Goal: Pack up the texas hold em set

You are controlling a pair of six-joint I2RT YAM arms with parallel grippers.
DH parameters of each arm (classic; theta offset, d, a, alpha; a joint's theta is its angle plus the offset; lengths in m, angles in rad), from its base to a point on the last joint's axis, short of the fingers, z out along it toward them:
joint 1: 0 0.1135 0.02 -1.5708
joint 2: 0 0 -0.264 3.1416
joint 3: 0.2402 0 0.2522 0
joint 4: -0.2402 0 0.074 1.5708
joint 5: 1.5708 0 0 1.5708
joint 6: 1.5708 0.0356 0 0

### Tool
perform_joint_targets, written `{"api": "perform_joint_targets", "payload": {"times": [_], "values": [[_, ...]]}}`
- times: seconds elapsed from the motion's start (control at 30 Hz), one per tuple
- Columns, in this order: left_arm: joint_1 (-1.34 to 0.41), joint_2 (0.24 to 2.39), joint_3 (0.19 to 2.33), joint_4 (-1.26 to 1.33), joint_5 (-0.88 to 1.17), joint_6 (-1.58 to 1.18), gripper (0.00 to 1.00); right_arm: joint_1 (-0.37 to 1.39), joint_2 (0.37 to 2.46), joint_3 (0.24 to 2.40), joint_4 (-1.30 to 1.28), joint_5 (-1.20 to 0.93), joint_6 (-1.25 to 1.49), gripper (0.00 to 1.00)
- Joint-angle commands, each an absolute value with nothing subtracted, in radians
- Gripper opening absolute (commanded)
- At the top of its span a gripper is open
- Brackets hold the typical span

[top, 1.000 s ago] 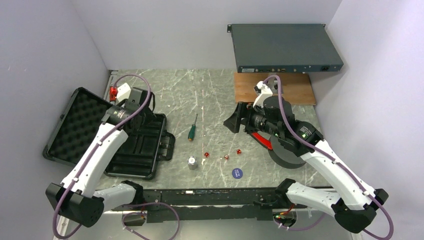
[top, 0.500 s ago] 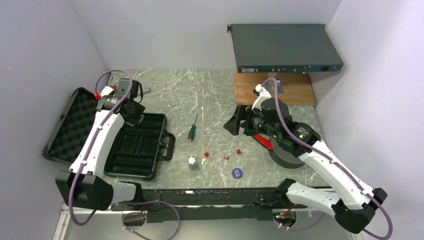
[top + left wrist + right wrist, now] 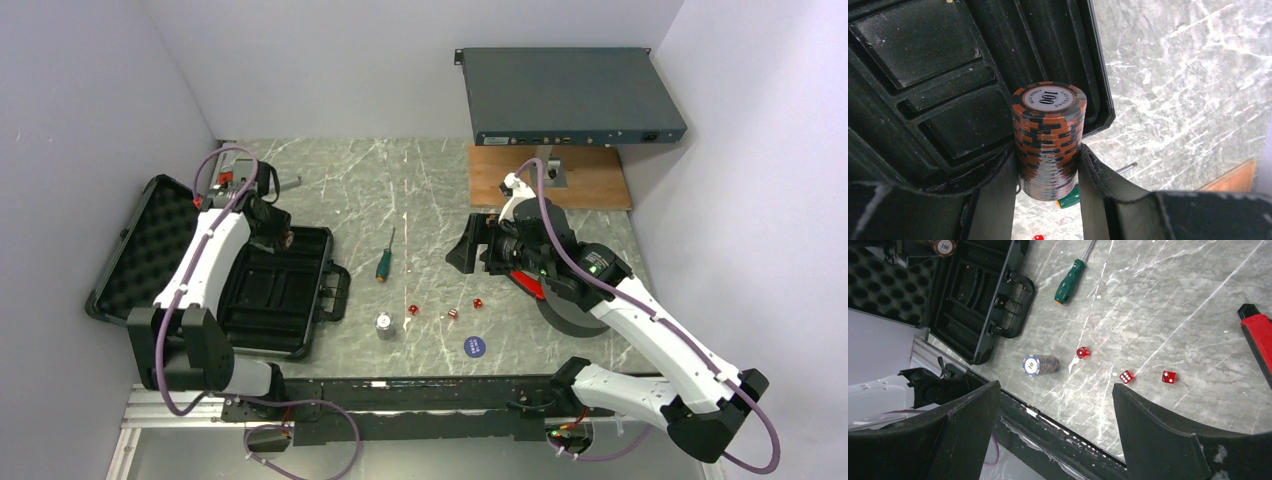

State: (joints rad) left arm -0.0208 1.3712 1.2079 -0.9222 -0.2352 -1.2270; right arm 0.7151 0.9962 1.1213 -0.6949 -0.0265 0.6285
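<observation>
At the left edge of the tabletop (image 3: 360,190), the black briefcase (image 3: 285,300) lies open, its foam-lined lid on the left. My left tool (image 3: 1047,155) is clamped on an orange-and-black chip stack (image 3: 1049,140) marked 100, held over the far right corner of the case's moulded tray. Toward the middle lies a green-handled screwdriver (image 3: 384,262). Along the near edge, a second chip stack (image 3: 385,326) stands upright, three red dice (image 3: 452,315) are scattered just right of it, and the blue button (image 3: 474,346) sits nearest the edge. My right tool (image 3: 1055,386) hangs above the tabletop's right half, fingers spread wide, holding nothing.
</observation>
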Motion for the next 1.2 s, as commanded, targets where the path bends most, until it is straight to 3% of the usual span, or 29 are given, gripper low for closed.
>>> {"api": "perform_joint_targets", "payload": {"times": [0.0, 1.17], "values": [[-0.003, 1.431, 1.283, -0.855, -0.195, -1.26, 0.0, 0.715, 0.997, 1.137, -0.703, -0.02, 0.619, 0.85], [0.17, 1.763, 1.306, -0.709, -0.061, -1.297, 0.0, 0.714, 0.942, 1.067, -0.74, 0.04, 0.597, 0.86]]}}
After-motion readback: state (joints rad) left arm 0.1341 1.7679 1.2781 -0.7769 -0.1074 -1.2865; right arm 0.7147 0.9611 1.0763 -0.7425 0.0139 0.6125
